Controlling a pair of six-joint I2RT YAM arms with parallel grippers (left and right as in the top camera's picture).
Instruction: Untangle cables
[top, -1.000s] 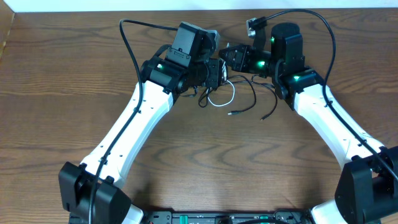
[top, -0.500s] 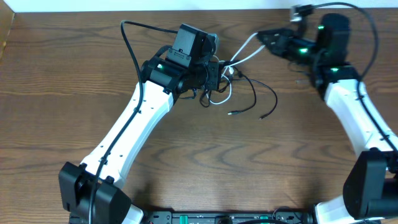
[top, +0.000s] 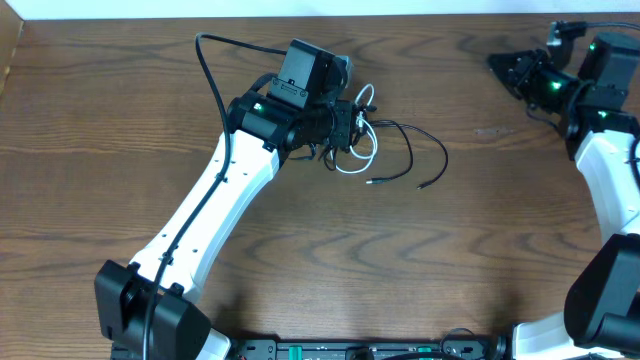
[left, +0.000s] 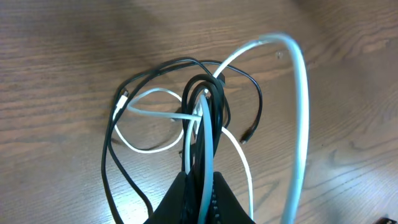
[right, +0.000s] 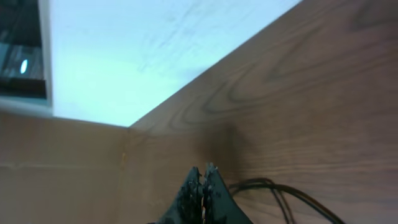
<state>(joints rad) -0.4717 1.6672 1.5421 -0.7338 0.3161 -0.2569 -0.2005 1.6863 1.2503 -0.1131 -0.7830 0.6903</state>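
Pinching both cables, left fingers cover the tangle.

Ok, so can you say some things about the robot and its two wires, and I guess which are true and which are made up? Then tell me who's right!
1. The left gripper is shut on both the black cable and the white cable. True.
2. The right gripper is holding the white cable. False: it is shut on nothing, off by the far right edge of the table, apart from both cables.
3. The black cable and the white cable cross over each other in loops. True.
4. The table is made of glass. False: it is brown wood.
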